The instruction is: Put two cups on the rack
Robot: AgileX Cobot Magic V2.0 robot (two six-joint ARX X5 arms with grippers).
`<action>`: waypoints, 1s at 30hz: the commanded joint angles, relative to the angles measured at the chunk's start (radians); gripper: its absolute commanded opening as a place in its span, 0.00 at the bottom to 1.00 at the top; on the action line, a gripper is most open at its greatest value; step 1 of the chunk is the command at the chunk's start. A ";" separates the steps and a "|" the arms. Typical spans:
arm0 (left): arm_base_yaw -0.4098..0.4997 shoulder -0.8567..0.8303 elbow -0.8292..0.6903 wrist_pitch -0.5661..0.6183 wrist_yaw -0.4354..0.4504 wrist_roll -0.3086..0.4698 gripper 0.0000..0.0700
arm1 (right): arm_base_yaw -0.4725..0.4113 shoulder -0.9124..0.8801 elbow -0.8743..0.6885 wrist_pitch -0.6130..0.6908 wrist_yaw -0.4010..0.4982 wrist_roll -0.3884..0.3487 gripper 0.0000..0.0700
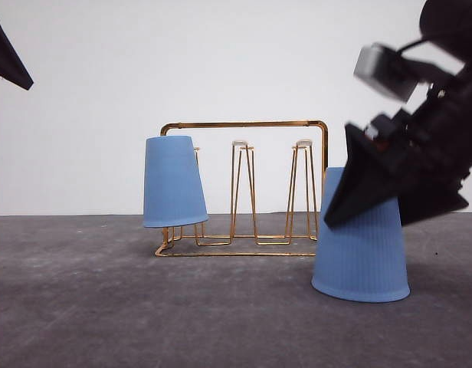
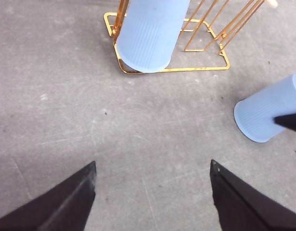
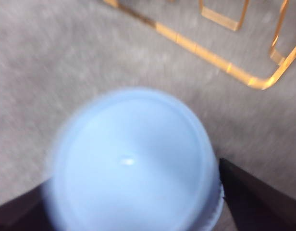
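Note:
One light blue cup hangs upside down on the leftmost prong of the gold wire rack; it also shows in the left wrist view. The other cup stands upside down on the table, right of the rack and nearer to me. My right gripper is lowered over its top, open, a black finger on each side of the cup's base. This view is blurred. My left gripper hangs open and empty above bare table, well in front of the rack.
The dark grey table runs back to a white wall. Two free white-capped prongs stand in the middle and on the right of the rack. A dark left finger shows high at the left.

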State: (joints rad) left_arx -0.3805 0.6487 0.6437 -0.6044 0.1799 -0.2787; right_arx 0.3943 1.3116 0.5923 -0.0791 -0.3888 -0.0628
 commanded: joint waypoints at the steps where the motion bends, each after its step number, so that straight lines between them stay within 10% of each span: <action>1: -0.004 0.005 0.002 0.004 -0.004 -0.003 0.62 | 0.012 0.020 0.007 -0.001 -0.004 0.012 0.57; 17: -0.006 0.005 0.002 -0.009 -0.003 -0.003 0.62 | 0.011 -0.098 0.437 -0.543 0.150 0.071 0.50; 30: -0.006 0.005 0.002 -0.008 -0.003 -0.003 0.62 | 0.011 -0.027 0.560 -0.296 0.160 0.071 0.50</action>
State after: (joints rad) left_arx -0.3817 0.6487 0.6437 -0.6205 0.1799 -0.2787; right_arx 0.3992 1.2602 1.1385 -0.3918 -0.2322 -0.0022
